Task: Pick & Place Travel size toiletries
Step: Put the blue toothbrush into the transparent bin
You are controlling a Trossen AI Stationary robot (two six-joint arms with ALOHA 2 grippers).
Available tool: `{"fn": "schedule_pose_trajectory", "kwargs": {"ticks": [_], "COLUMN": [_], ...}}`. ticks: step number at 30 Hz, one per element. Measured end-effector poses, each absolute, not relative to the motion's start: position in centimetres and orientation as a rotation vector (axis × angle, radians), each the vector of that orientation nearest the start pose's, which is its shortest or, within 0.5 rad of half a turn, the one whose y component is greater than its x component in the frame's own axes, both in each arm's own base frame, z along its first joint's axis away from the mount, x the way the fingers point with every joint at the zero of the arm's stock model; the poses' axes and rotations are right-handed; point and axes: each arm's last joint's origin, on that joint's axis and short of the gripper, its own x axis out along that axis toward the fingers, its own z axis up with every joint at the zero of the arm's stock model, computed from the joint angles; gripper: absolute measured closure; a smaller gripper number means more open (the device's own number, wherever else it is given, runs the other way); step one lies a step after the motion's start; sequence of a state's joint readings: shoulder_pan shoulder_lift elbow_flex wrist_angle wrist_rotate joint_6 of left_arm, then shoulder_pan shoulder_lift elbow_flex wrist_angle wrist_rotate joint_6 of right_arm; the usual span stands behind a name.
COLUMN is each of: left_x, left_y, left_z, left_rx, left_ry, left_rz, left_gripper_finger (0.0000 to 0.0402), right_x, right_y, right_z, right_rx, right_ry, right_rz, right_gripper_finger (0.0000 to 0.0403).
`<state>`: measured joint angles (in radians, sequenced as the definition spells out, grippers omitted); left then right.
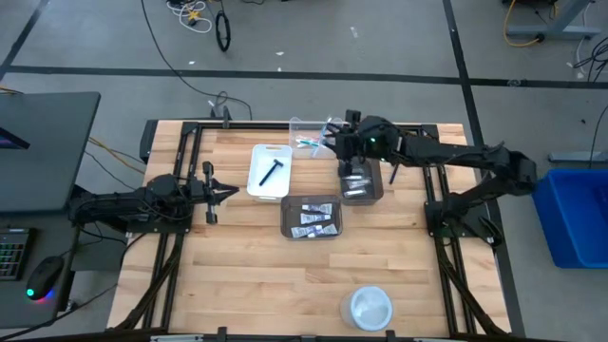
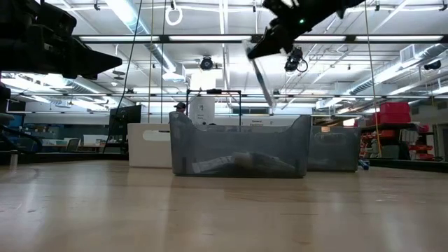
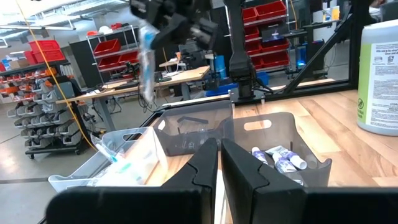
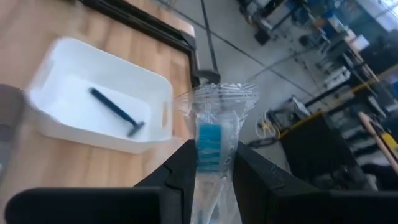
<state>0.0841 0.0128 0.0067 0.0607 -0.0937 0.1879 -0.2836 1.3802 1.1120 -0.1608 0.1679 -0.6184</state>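
Observation:
My right gripper (image 1: 334,141) hovers high over the far middle of the table, beside a clear bin (image 1: 306,131), shut on a toothbrush in a clear wrapper (image 4: 210,134). A white bin (image 1: 269,171) holds a black razor (image 4: 117,112). Small toothpaste tubes (image 1: 312,218) lie in a dark grey bin (image 1: 312,202). A second dark grey bin (image 1: 361,185) stands below my right gripper. My left gripper (image 1: 217,193) waits shut at the table's left edge, pointing level, with nothing between its fingers. My right gripper pinches the wrapped toothbrush between its two fingers (image 4: 181,167), around the wrapper just below the blue brush head (image 4: 209,163). The head end sticks out past the fingertips. In the low view the packet (image 2: 262,78) slants down below the gripper, lifted clear of the bins.
A round white tub (image 1: 370,306) sits near the front edge at the right. The clear bin holds turquoise wrapped items (image 1: 306,143). A black frame (image 1: 190,133) runs around the wooden table top. The same tub shows in the left wrist view.

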Motion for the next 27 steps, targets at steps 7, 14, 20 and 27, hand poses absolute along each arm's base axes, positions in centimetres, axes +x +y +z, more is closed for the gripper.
{"fn": "schedule_pose_trajectory", "kwargs": {"ticks": [7, 14, 20, 27], "left_x": [9.7, 9.7, 9.7, 9.7], "left_y": [1.1, 1.1, 1.1, 1.1], "left_z": [17.1, 17.1, 17.1, 17.1], "left_rx": [0.187, 0.187, 0.187, 0.187], "left_ry": [-0.038, -0.038, -0.038, -0.038], "left_rz": [0.182, 0.182, 0.182, 0.182], "left_gripper_finger": [0.0374, 0.0374, 0.0374, 0.0374], "right_x": [33.6, 37.8, 40.3, 41.2], "right_y": [-12.1, -14.6, -15.9, -17.1], "right_z": [31.5, 30.8, 28.6, 25.6], "right_rx": [-0.562, -0.533, -0.492, -0.485], "right_ry": [0.652, 0.756, 0.873, 0.968], "right_rz": [-0.36, -0.35, -0.321, -0.346], "right_gripper_finger": [0.0313, 0.0313, 0.0313, 0.0313]}}
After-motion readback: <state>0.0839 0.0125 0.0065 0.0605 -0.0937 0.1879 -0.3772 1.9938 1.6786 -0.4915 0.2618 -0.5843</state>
